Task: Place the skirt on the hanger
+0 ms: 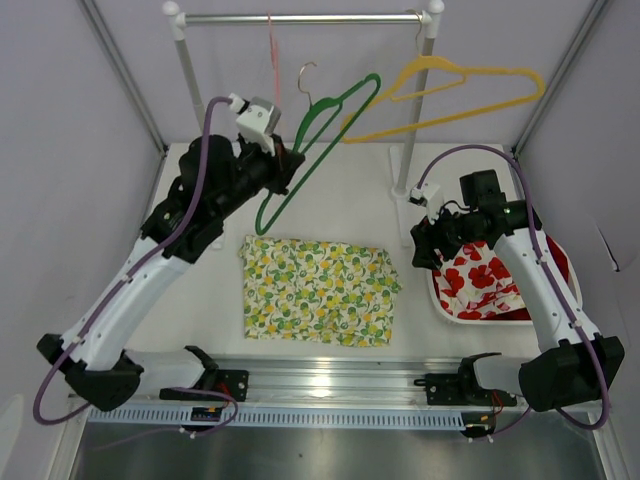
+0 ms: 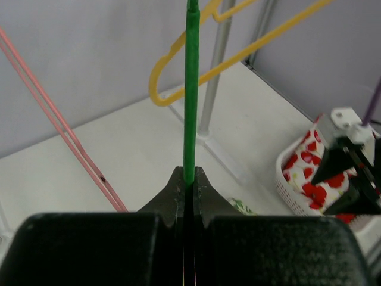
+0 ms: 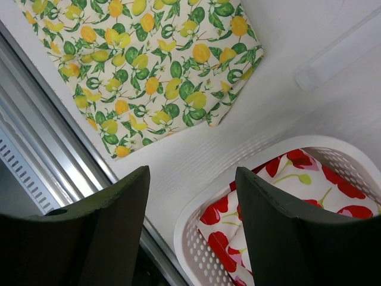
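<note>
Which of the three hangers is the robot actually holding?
The green hanger: the left gripper is shut on its bar. The yellow hanger and pink hanger are in no gripper.

The skirt point(image 1: 318, 290) in the middle is cream with yellow lemons and green leaves. Farther back are a green hanger point(image 2: 190, 89), a yellow hanger point(image 1: 490, 70) and a pink hanger point(image 2: 102, 177). At right, a white basket point(image 3: 196, 238) holds white cloth point(image 3: 309, 173) with red poppies.

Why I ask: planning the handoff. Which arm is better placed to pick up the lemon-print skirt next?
Likely right. The left gripper is shut on the green hanger; the right gripper is open and empty, above the basket beside the skirt.
</note>
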